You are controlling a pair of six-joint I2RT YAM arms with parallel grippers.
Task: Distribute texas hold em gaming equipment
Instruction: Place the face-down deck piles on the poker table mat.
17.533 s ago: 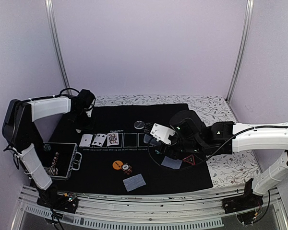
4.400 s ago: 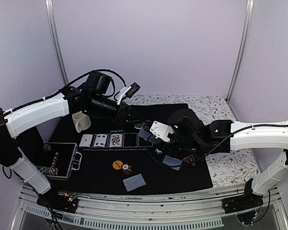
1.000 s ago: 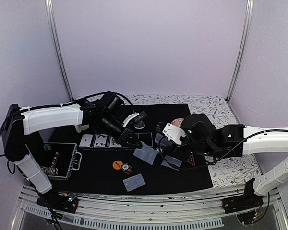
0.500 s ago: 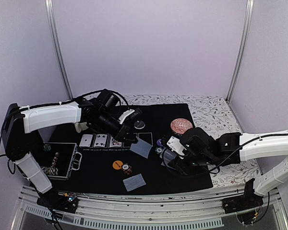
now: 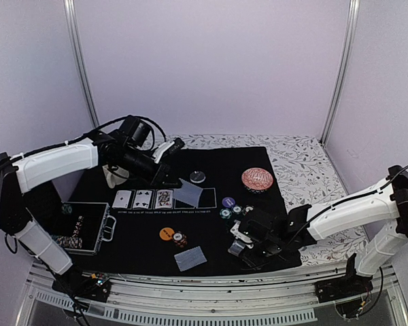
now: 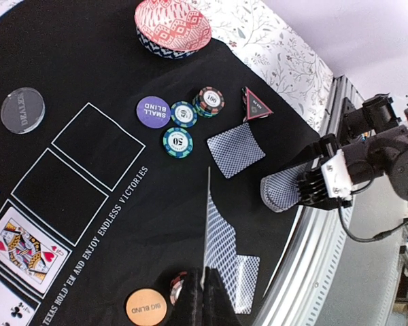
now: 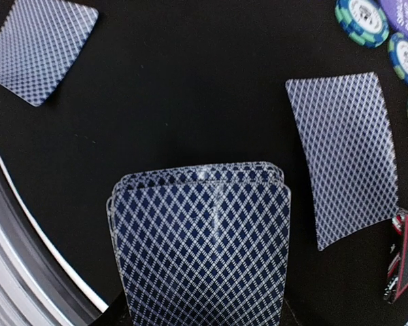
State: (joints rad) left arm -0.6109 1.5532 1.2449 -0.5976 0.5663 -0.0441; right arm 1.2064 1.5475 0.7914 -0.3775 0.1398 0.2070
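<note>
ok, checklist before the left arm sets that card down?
1. Grip: left hand shut on single card: ok.
2. Target: outlined box beside the court card empty: ok.
3. Clearance: small blind disc outside that box: ok.
4. Other arm: right hand holds deck, away from the box: ok.
5. Held card's face: cannot tell, only its back shows.
</note>
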